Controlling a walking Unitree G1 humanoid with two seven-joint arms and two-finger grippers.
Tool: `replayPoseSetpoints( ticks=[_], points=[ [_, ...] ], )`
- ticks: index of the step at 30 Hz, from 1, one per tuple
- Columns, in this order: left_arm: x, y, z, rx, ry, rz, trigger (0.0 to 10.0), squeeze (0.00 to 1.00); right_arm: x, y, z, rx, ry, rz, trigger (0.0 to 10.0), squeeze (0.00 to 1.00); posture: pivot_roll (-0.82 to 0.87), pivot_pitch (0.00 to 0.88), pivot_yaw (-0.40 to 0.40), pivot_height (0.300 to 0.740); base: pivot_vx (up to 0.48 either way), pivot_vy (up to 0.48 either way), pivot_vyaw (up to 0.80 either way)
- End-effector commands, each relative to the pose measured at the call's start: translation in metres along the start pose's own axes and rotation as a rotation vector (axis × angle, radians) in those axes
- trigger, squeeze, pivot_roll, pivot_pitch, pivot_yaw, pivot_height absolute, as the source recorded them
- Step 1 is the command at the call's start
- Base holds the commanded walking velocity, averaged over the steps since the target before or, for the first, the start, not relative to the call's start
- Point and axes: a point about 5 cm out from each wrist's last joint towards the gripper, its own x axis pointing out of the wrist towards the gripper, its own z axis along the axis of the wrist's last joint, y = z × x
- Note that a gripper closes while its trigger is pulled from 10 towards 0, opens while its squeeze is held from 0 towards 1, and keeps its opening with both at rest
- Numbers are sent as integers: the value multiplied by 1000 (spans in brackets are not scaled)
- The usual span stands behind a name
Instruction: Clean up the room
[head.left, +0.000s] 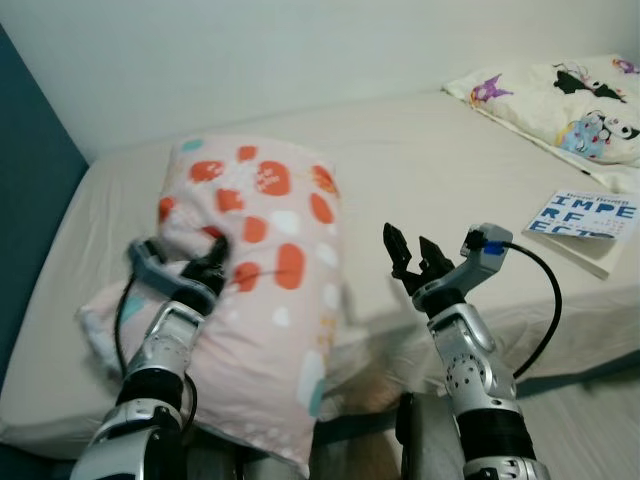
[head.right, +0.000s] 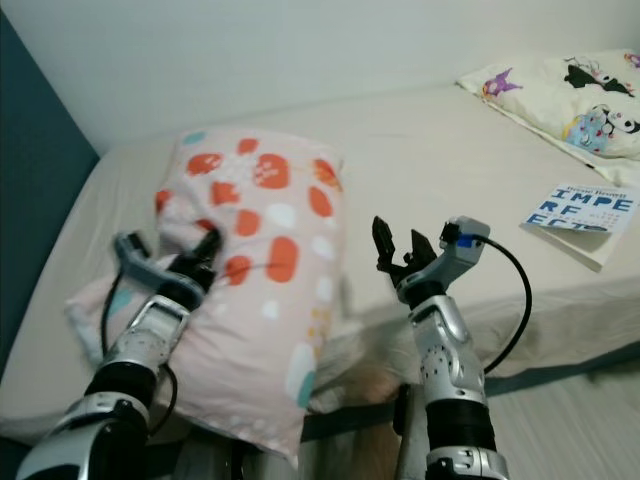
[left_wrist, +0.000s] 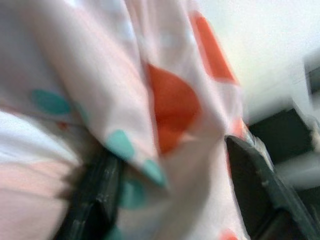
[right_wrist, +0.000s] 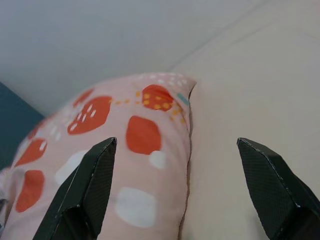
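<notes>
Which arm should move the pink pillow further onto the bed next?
Left. The left gripper is already open at the pink pillow, fabric bunched between its fingers in the left wrist view. The right gripper hangs open above the bed, beside the pillow and not touching it. It could support the overhanging end.

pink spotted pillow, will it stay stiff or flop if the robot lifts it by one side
Probably floppy: the pink spotted pillow already sags over the bed edge. Its fabric bunches around the left gripper, so it looks soft and likely light. The right gripper is open beside it.
</notes>
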Motion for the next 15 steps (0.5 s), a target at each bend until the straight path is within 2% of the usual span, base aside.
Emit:
replayPoseSetpoints(
  ticks=[1,3,4,7,10,11,13,14,15],
  points=[
    [-1,-7,-32,-32,147,-51,10000,1000,1,0,-2,0,1,-8,10000,0,-101,76,59,550,0,0,0],
    [-10,4,-36,86,211,-35,10000,1000,2,-2,-4,-6,15,-6,10000,0,-105,40,59,550,0,0,0],
    [-16,14,-35,149,230,13,10000,1000,6,1,-3,-16,19,7,10000,0,-102,30,52,550,0,0,0],
    [-17,17,-35,165,233,26,10000,1000,6,2,-3,-18,19,10,10000,0,-102,30,52,550,0,0,0],
    [-21,29,-23,376,241,124,10000,1000,11,2,-3,-30,31,15,10000,0,-116,21,44,550,0,0,0],
    [-21,29,-23,376,241,124,10000,1000,11,2,-3,-30,31,15,10000,0,-116,21,44,550,0,0,0],
    [-23,34,-8,452,211,181,10000,1000,13,4,-1,-40,22,20,10000,0,-116,21,54,550,0,0,0],
    [-23,34,-8,452,211,181,10000,1000,13,4,-1,-40,22,20,10000,0,-116,21,54,550,0,0,0],
    [-24,37,1,529,204,214,10000,0,13,2,-1,-39,15,9,10000,0,-117,15,69,550,0,0,0]
  ],
)
